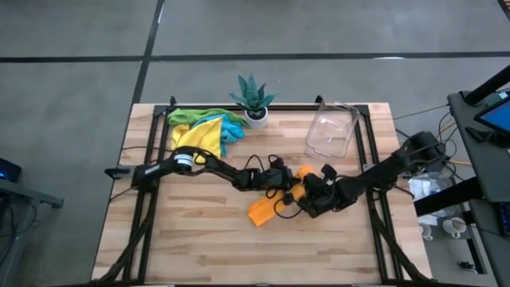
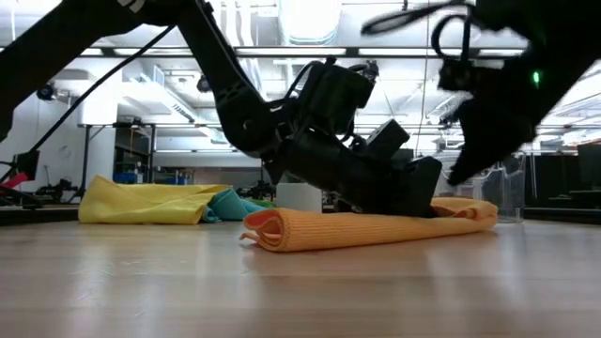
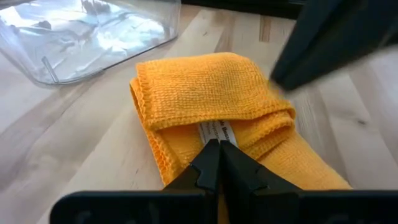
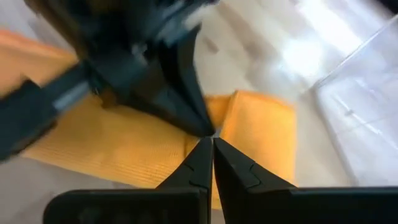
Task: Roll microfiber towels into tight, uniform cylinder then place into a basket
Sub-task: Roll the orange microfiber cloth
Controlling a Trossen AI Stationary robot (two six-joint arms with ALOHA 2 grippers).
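Both grippers meet mid-frame in the high view, right over the orange towel (image 1: 263, 211). The left gripper (image 1: 288, 190) has its fingers pressed together, tips down on the towel next to a small white label (image 3: 217, 131). The right gripper (image 1: 312, 201) is pinched together too, tips just above the cloth where the other arm's fingers meet it; nothing is clamped in either as far as I can see.

The towel is a knit, ribbed-looking microfiber with a stitched hem, folded into a long flat strip, and its end at lower left of the low view curls over into a loose roll. It runs diagonally from centre toward lower left of the high view.

The basket (image 1: 331, 132) is clear smooth plastic with rounded corners and sits upper right of centre, near the towel's far end but not touching it. The other towels (image 1: 203, 129) are a crumpled yellow, green and blue heap at upper left, beside a spiky plant (image 1: 253, 97) in a white pot. Below the towel, the wood-plank table (image 1: 239, 255) is bare boards between the black frame bars at the sides.
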